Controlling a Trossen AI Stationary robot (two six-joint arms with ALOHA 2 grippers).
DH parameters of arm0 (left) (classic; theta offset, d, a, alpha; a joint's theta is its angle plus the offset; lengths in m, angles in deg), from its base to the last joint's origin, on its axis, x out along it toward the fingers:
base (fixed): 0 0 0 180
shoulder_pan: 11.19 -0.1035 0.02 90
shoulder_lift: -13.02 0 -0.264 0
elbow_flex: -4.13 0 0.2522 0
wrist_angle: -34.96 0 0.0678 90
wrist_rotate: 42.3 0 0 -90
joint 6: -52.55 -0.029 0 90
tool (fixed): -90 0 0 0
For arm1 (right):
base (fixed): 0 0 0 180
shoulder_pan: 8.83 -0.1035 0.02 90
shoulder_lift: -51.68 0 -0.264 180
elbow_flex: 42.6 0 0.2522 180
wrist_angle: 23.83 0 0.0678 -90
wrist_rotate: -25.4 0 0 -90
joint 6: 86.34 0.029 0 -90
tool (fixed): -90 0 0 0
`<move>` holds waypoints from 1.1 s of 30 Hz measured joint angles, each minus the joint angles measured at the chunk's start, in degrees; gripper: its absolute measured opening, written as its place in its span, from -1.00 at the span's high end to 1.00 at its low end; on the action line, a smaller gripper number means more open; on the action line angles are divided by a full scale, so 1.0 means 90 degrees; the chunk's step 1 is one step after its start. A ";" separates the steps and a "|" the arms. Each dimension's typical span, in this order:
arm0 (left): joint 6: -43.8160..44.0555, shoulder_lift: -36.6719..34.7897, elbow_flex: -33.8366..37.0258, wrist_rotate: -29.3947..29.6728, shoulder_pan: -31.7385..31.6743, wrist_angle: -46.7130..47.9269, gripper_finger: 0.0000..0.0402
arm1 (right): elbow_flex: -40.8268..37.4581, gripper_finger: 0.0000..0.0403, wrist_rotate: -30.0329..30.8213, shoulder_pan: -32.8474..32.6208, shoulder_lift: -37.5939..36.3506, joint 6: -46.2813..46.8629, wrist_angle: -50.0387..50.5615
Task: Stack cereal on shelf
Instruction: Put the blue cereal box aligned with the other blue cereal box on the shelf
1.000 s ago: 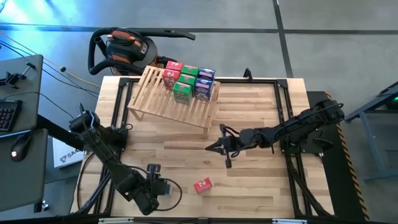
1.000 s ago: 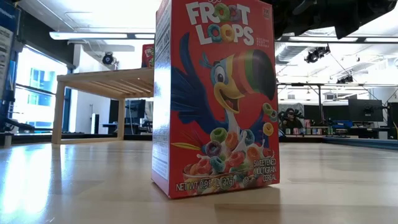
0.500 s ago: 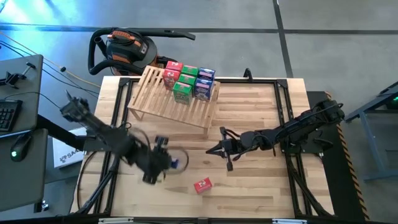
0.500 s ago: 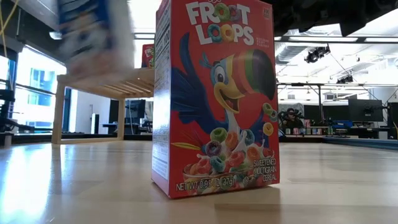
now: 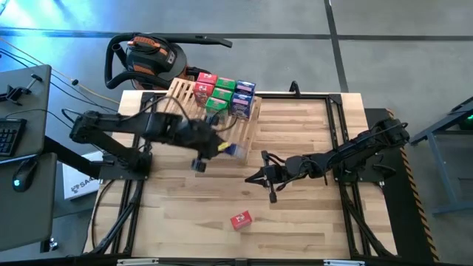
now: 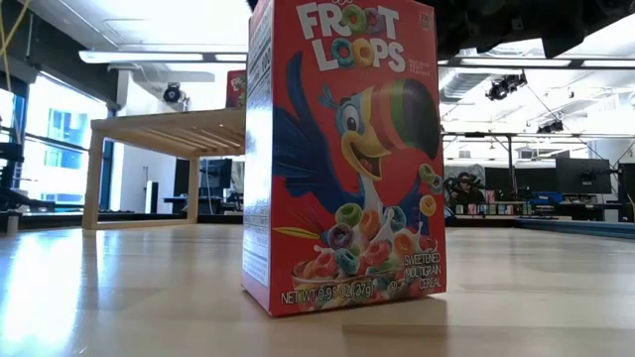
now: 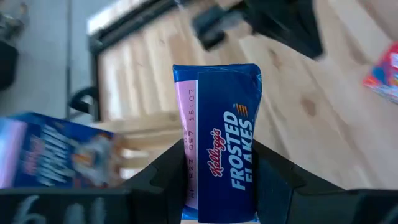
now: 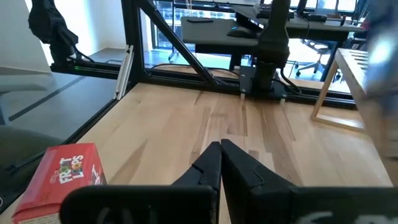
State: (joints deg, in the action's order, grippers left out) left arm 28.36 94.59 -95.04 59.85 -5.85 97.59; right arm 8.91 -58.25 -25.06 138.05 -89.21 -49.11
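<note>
My left gripper [image 5: 225,149] is over the near right part of the slatted wooden shelf [image 5: 177,103], shut on a blue-and-white cereal box [image 7: 221,137]. Several red, green and blue cereal boxes [image 5: 223,92] stand on the shelf's far part. One red cereal box [image 5: 240,220] stands upright on its bottom end on the table near the front edge; it fills the low view [image 6: 347,159]. My right gripper [image 5: 255,177] hovers shut over the table's middle, holding nothing. My left gripper pinches the blue box between its two fingers [image 7: 163,180], one on each of two opposite faces, near one end [image 7: 194,182]. The fingers slant down from the table's left. The box sticks out beyond the fingertips, its narrow printed side toward the camera, lifted clear above the shelf.
An orange and black shop vacuum [image 5: 148,55] stands beyond the table's far left corner. A black metal frame [image 5: 336,133] runs along the table's edges. Bare tabletop [image 5: 295,214] lies between the shelf and the red box.
My left gripper has swung from the table's near left corner toward the far edge and the right, rising and rolling as it went, and carried the blue box up over the shelf. The right arm and the red box have kept still.
</note>
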 joint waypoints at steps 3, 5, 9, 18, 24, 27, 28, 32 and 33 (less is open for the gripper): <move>-0.0370 0.0175 -0.0313 -0.0007 -0.0250 0.0055 0.35 | 0.0001 1.00 0.0000 0.0010 0.0000 -0.0010 0.0033; -0.0535 0.0328 -0.0510 0.0004 -0.0446 0.0099 0.35 | 0.0002 1.00 0.0000 0.0012 0.0000 -0.0013 0.0075; -0.0788 0.0633 -0.0803 0.0021 -0.0812 0.0160 0.35 | 0.0000 1.00 -0.0002 0.0012 0.0002 -0.0013 0.0077; -0.0869 0.1016 -0.1112 0.0145 -0.1483 0.0170 0.29 | 0.0000 1.00 -0.0019 0.0012 0.0002 -0.0013 0.0075; -0.0916 0.1011 -0.1119 0.0318 -0.1610 0.0186 0.15 | 0.0002 1.00 -0.0019 0.0012 0.0002 -0.0019 0.0077; -0.1023 0.1011 -0.1119 0.0402 -0.1610 0.0186 0.07 | 0.0002 1.00 -0.0017 0.0012 0.0002 -0.0093 0.0075; -0.1045 0.1011 -0.1119 0.0403 -0.1610 0.0186 0.05 | 0.0000 1.00 -0.0017 0.0012 0.0002 -0.0095 0.0075; -0.1086 0.1011 -0.1119 0.0418 -0.1610 0.0180 -0.05 | 0.0001 1.00 -0.0015 0.0012 0.0002 -0.0065 0.0075; -0.1106 0.1011 -0.1119 0.0424 -0.1610 0.0170 -0.06 | 0.0002 1.00 -0.0014 0.0012 0.0002 -0.0059 0.0075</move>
State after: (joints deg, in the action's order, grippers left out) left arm 18.40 103.69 -105.11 63.67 -20.34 99.12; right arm 8.94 -58.38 -24.95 138.07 -89.74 -48.44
